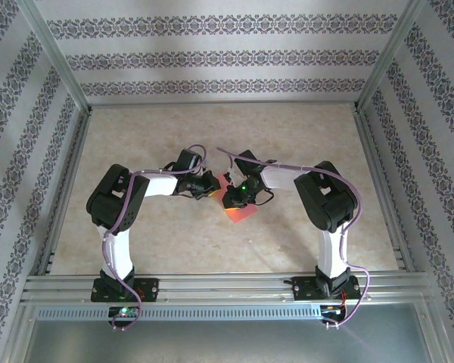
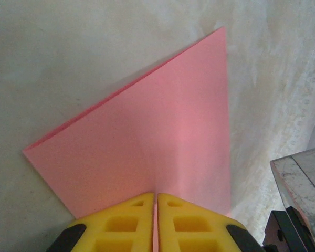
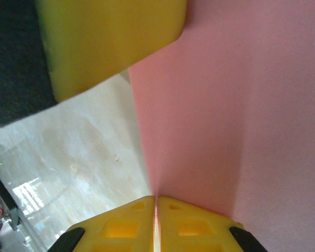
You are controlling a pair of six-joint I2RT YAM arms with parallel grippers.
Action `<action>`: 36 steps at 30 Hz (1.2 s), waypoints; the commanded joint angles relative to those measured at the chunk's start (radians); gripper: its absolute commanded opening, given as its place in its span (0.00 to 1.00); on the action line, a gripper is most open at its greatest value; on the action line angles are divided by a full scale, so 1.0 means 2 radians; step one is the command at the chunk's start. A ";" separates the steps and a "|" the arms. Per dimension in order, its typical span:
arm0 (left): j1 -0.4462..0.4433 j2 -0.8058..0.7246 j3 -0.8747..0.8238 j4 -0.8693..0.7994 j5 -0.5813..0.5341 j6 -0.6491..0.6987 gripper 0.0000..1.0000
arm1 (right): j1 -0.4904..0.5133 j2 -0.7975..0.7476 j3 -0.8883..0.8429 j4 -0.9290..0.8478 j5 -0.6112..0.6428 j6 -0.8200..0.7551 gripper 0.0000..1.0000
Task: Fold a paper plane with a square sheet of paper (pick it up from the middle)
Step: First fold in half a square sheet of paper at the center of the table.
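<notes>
Where both arms meet over the table point(image 1: 174, 136), the square sheet of paper point(image 2: 163, 142) is pressed down under the closed fingers of the left gripper point(image 2: 156, 197) and the right gripper point(image 3: 156, 199). The left wrist view shows its four-sided outline and doubled upper edge; the right wrist view shows the left gripper's yellow finger point(image 3: 110, 42) beside it.
</notes>
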 commanded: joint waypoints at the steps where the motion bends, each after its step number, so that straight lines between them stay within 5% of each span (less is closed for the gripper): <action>1: 0.000 0.017 0.003 -0.019 -0.026 0.016 0.10 | 0.012 -0.025 -0.008 0.004 -0.007 0.025 0.12; 12: 0.000 0.020 -0.003 -0.018 -0.027 0.017 0.10 | 0.024 -0.010 -0.019 0.039 0.050 0.088 0.11; 36: 0.008 0.021 0.008 -0.065 -0.045 0.054 0.09 | 0.037 -0.129 -0.175 0.057 0.004 0.082 0.11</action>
